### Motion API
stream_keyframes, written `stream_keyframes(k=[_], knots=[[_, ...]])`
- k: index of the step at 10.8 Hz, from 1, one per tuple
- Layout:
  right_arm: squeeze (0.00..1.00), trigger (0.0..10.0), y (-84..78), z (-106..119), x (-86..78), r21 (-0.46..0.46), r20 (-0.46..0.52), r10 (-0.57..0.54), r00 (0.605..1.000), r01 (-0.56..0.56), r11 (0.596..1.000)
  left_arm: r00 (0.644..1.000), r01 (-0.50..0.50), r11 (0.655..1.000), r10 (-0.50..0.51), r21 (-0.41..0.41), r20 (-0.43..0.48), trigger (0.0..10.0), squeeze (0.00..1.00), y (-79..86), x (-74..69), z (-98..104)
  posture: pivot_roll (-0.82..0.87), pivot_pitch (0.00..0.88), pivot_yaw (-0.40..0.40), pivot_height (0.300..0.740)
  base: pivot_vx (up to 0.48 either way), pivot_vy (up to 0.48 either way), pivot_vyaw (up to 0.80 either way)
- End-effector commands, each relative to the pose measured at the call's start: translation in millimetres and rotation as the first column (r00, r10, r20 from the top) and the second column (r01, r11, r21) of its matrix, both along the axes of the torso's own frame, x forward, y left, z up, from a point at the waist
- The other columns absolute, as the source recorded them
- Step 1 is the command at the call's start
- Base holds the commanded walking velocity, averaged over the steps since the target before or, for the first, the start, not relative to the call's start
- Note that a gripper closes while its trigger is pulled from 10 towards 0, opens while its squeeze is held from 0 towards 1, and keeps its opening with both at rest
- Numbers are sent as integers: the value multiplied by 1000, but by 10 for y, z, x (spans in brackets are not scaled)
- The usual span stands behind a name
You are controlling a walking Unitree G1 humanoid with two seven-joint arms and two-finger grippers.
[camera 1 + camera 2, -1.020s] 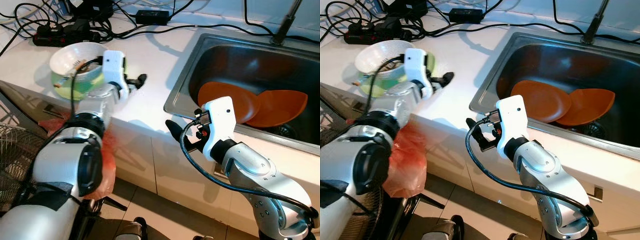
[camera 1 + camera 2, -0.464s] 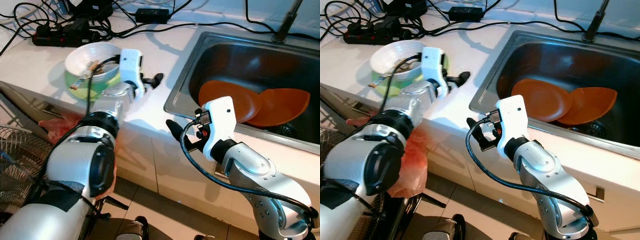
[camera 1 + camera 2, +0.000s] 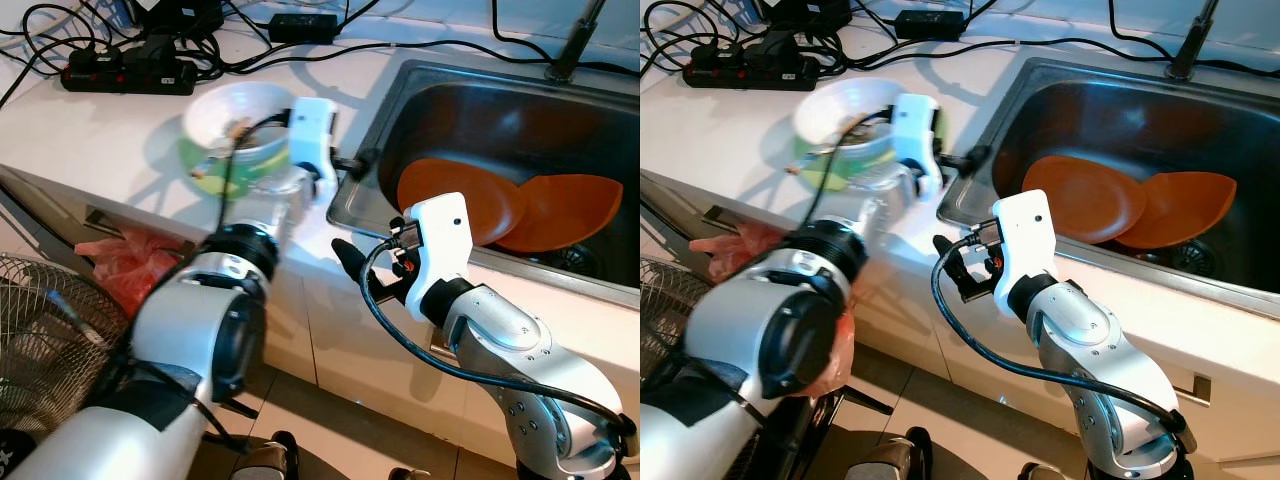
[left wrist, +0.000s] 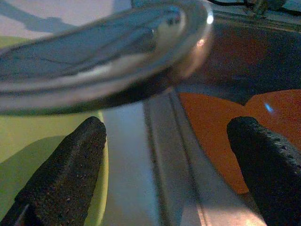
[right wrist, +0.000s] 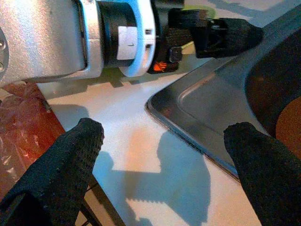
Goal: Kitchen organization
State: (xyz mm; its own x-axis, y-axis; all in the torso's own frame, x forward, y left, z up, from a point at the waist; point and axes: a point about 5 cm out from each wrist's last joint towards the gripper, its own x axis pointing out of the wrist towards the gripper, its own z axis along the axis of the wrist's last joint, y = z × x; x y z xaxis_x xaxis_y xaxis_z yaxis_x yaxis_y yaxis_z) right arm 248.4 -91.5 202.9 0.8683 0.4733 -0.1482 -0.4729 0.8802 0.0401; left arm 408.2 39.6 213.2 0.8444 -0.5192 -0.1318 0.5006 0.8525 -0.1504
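A white bowl on a green plate sits against the back of my left wrist over the white counter (image 3: 90, 130), just left of the sink (image 3: 440, 100). My left gripper (image 3: 355, 162) points at the sink's left rim. In the left wrist view its fingers (image 4: 61, 174) stand wide apart with counter and sink rim between them, and a blurred bowl rim (image 4: 117, 70) lies across them. Two orange plates (image 3: 455, 195) (image 3: 565, 205) lie in the sink. My right gripper (image 3: 340, 258) hangs open in front of the counter's edge below the sink corner.
A power strip (image 3: 125, 75) and tangled black cables lie at the back of the counter. The tap (image 3: 572, 45) rises behind the sink. A red plastic bag (image 3: 125, 270) and a wire fan guard (image 3: 50, 330) are below the counter on the left.
My left arm has swept right along the counter toward the sink, and the bowl has travelled right with it. The right arm and the plates have stayed put.
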Motion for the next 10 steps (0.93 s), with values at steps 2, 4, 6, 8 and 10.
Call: stream_keyframes(k=[2, 4, 6, 8, 10], knots=[[0, 10000, -2, 1, -23, 7, -2, -9, 1000, 9, 1000, 995, 77, 997, -76, 8, -70, 10000, 0, -186, -80, -119, -156, 179, 96, 740, 0, 0, 0], [0, 10000, 0, 0, -20, 7, -1, -10, 1000, 10, 1000, 994, 89, 996, -89, 0, -68, 10000, 0, -239, -92, -99, -155, 177, 99, 740, 0, 0, 0], [0, 10000, 5, -2, -17, 8, 0, -10, 1000, 10, 1000, 991, 115, 993, -116, -13, -66, 10000, 0, -353, -124, -77, -153, 177, 101, 740, 0, 0, 0], [0, 10000, 9, -4, -11, 8, 1, -11, 1000, 11, 1000, 987, 148, 989, -149, -18, -66, 10000, 0, -465, -164, -72, -156, 176, 103, 740, 0, 0, 0], [0, 10000, -3, -9, 5, 2, 4, -17, 1000, 17, 1000, 991, 123, 992, -124, -18, -42, 10000, 0, -426, -136, -26, -156, 170, 101, 740, 0, 0, 0]])
